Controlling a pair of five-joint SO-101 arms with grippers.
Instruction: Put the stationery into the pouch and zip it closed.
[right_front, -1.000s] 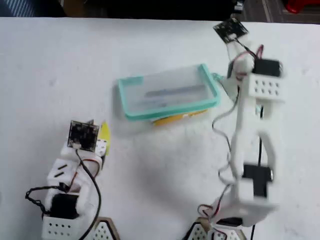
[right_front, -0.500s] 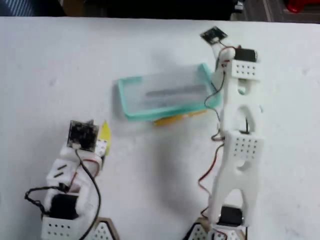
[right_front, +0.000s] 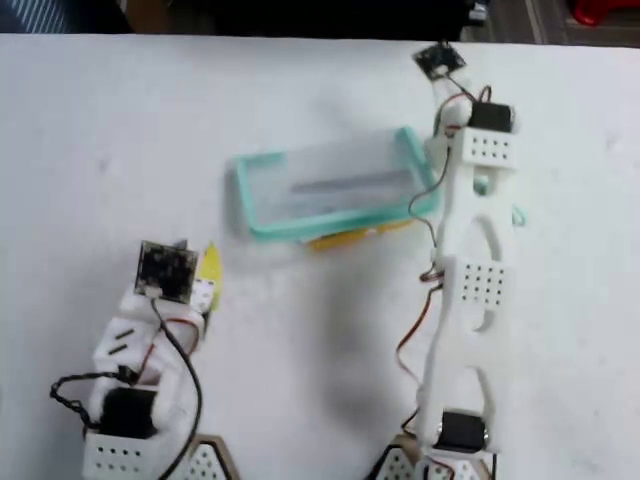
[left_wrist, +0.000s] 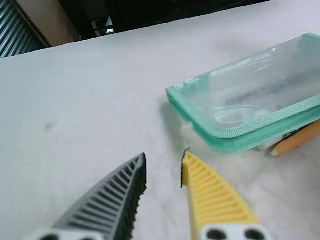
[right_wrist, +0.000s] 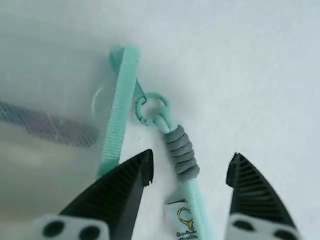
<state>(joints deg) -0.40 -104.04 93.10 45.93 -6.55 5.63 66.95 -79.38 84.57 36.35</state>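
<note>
The pouch (right_front: 330, 195) lies near table centre. At its 3 o'clock end the right gripper (right_wrist: 191, 157) has its jaws spread astride the strap (right_wrist: 181, 149), whose tag (right_wrist: 180, 220) seems illegible. The left gripper (left_wrist: 164, 158), at 7 o'clock, gapes empty.

- The right arm (right_front: 468, 290) swings in from the table's right side. It drops from a raised, bent pose and lies stretched out toward the far edge.
- Its wrist end closes in on the right end of the pouch (right_front: 325, 185), which places the right gripper (right_wrist: 191, 155) over the teal strap (right_wrist: 182, 150).
- The wrist camera board (right_front: 440, 58) shifts toward the pouch, then slightly back toward the far edge.
</note>
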